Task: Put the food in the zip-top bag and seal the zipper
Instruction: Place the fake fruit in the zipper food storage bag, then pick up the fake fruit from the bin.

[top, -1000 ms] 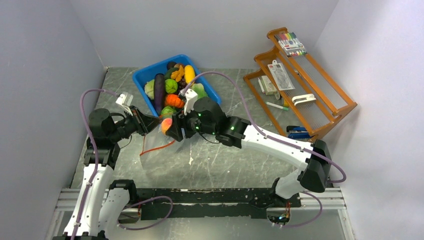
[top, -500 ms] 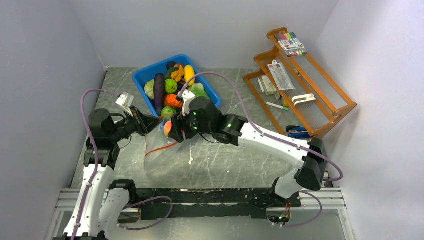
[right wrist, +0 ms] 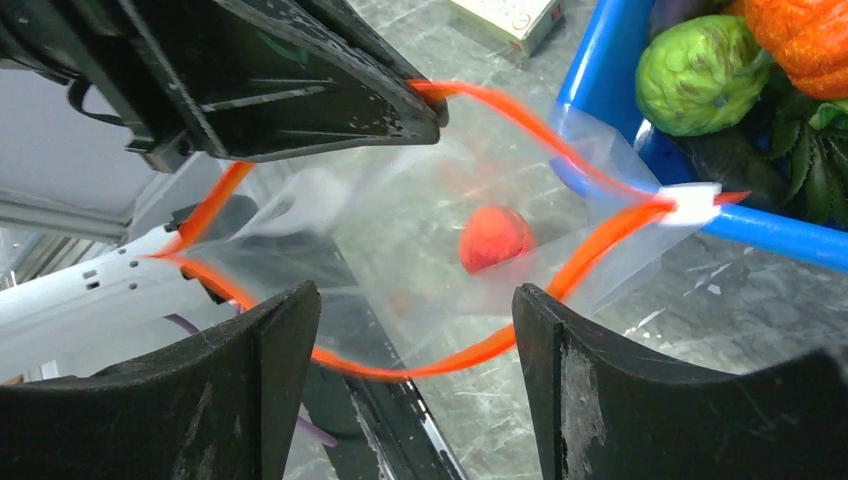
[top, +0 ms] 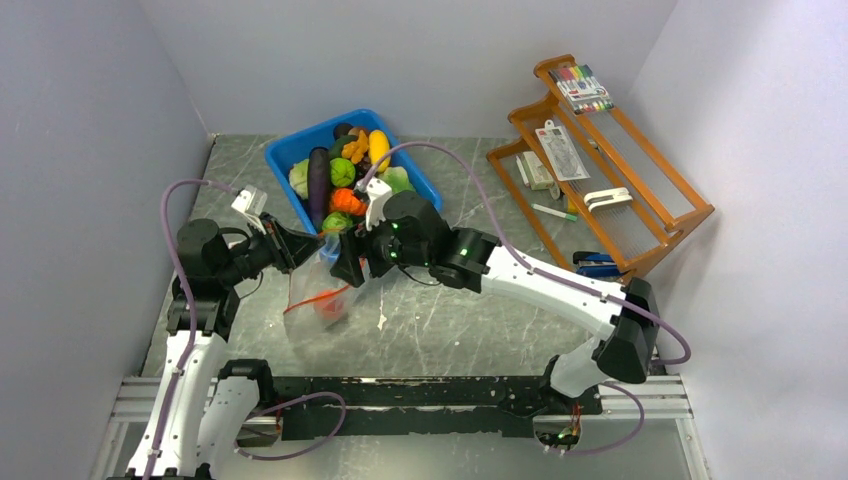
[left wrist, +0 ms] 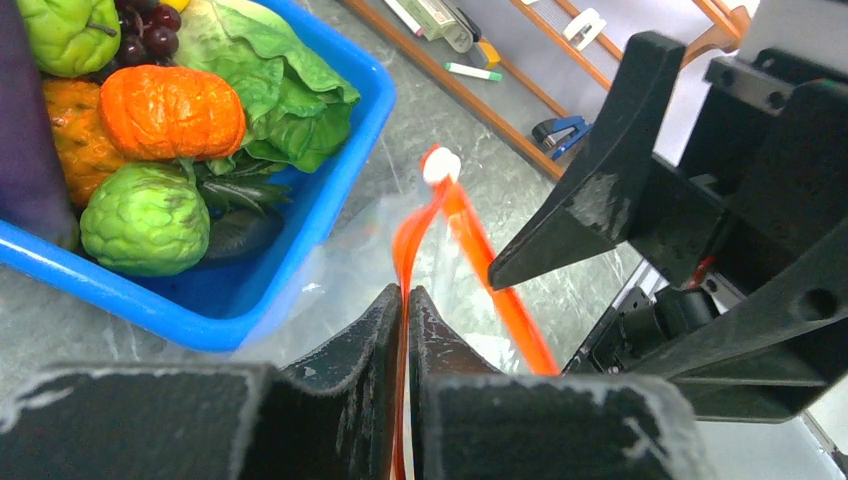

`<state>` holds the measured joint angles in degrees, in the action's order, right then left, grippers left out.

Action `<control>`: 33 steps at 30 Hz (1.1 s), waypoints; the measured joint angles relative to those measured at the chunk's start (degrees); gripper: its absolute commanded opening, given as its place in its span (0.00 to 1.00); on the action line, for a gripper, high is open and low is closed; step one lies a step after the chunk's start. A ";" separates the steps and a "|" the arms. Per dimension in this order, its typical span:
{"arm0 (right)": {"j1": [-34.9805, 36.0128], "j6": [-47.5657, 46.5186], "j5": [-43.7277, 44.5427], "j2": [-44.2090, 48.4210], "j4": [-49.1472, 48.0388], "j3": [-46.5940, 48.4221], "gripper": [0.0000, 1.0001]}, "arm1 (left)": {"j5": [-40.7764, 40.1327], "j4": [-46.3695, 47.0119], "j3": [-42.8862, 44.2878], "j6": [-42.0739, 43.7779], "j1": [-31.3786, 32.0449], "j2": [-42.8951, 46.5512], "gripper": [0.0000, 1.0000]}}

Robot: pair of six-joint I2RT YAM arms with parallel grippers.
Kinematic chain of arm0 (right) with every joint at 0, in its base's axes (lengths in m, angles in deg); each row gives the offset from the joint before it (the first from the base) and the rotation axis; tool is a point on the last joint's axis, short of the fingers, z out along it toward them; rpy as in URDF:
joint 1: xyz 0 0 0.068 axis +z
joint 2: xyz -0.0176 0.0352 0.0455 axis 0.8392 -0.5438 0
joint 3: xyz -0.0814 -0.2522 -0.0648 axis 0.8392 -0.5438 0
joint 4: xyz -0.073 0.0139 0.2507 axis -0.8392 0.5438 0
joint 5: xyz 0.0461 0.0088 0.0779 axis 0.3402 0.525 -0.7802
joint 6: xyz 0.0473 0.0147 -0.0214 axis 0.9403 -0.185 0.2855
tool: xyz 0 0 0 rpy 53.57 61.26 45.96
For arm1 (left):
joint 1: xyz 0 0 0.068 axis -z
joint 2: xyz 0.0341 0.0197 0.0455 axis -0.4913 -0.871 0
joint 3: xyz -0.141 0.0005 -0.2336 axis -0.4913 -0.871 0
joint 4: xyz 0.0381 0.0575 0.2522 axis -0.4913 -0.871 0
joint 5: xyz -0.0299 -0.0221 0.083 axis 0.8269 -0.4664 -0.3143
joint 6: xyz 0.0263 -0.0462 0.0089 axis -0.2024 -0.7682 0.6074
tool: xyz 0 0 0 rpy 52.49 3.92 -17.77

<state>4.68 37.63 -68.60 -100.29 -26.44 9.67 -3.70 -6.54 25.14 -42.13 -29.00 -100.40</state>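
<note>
- One, top view: found left gripper and right gripper facing each other just in front of blue plastic tray. Located clear floppy plastic zip-top bag hanging between them, down to grey marbled table. Noted heap of colourful toy fruits and vegetables in the tray, just beside the bag. Judged this closeness as meant to keep each transfer short. Made out an orange-red shape low inside the bag.
- Two, left wrist view: confirmed left fingers pressed together on one lip of red-orange zipper strip. Judged the pinch as meant to hang the mouth upward and hold it steady for loading. Noted white slider tab at the far end of the strip, near the tray wall.
- Three, right wrist view: found right fingers set apart with nothing between them, poised above the bag mouth. Saw both lips of the strip bowed into an open loop. Located pink-orange toy peach lying inside the bag. Judged one piece bagged, most food in the tray, zipper not yet sealed.
</note>
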 measured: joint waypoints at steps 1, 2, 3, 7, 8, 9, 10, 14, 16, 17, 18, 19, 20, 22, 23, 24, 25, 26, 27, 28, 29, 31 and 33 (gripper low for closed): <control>0.00 0.02 -0.11 0.31 -0.46 -0.13 0.72 | 0.02 -0.09 0.00 0.00 0.00 0.02 0.07; 0.00 0.02 -0.26 0.66 -0.79 -0.24 0.72 | 0.02 -0.22 0.00 0.04 0.00 0.02 0.07; 0.00 0.00 -0.44 1.09 -1.33 -0.50 0.71 | 0.00 -0.28 0.00 0.04 0.00 0.02 0.07; -0.04 -0.76 -0.46 2.32 -2.69 -0.94 0.69 | 0.00 -0.31 -0.02 0.00 0.00 0.24 0.07; -0.15 -1.25 -0.26 2.54 -2.91 -0.90 0.69 | 0.00 -0.31 -0.02 -0.02 0.00 0.35 0.07; -0.20 -1.70 0.13 2.67 -2.86 -0.72 0.68 | 0.02 -0.31 -0.04 -0.07 0.00 0.46 0.07; -0.26 -2.36 0.59 2.69 -2.64 -0.31 0.68 | 0.02 -0.28 -0.09 -0.26 0.00 0.59 0.07; -0.98 -4.87 3.74 2.69 -2.40 2.29 0.67 | 0.04 -1.03 -0.26 -0.48 0.00 0.72 0.07; -1.95 -5.79 5.03 2.69 -2.45 3.72 0.67 | 0.04 -2.36 -0.26 -0.17 0.00 0.72 0.07; -2.67 -6.14 5.44 2.69 -2.58 4.31 0.67 | 0.02 -3.02 -0.26 0.07 0.00 0.72 0.07; -3.50 -6.47 5.84 2.69 -2.73 4.72 0.67 | 0.00 -3.61 -0.26 0.33 0.00 0.72 0.07; -4.39 -6.73 6.08 2.69 -3.06 4.83 0.67 | 0.00 -4.13 -0.26 0.57 0.00 0.72 0.07; -5.27 -6.86 6.32 2.69 -3.19 4.83 0.67 | 0.02 -4.46 -0.26 0.74 0.00 0.72 0.07; -7.08 -7.08 6.51 2.58 -3.41 4.76 0.67 | 0.24 -4.74 -0.26 0.96 0.00 0.66 0.07; -8.37 -7.28 6.60 2.36 -3.61 4.76 0.67 | 0.33 -4.79 -0.26 1.22 0.00 0.61 0.07; -9.33 -7.48 6.71 2.10 -3.87 4.76 0.66 | 0.44 -4.81 -0.26 1.53 0.00 0.57 0.07; -10.56 -7.85 6.86 1.60 -4.28 4.81 0.66 | 0.66 -4.85 -0.26 1.92 0.00 0.48 0.07; -11.69 -8.26 7.10 0.87 -4.48 4.90 0.65 | 0.83 -4.85 -0.26 2.19 0.00 0.44 0.07; -14.05 -9.40 8.13 -1.79 -4.76 5.16 0.63 | 1.33 -4.92 -0.26 2.62 0.00 0.44 0.07; -14.05 -9.40 8.13 -1.79 -4.76 5.16 0.63 | 1.33 -4.90 -0.26 2.62 0.00 0.44 0.07; -14.86 -9.75 8.63 -2.95 -4.55 5.25 0.62 | 1.36 -4.94 -0.26 2.82 0.00 0.55 0.07; -15.65 -10.40 10.62 -5.29 -4.42 5.79 0.60 | 1.38 -5.18 -0.26 3.04 0.00 1.01 0.07; -15.98 -10.62 13.25 -7.82 -4.02 6.29 0.59 | 1.38 -5.33 -0.26 3.28 0.00 1.55 0.07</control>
<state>-11.30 27.01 -55.36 -108.11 -30.46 15.97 -2.32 -11.87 24.88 -38.86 -29.00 -98.84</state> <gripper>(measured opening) 0.612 0.071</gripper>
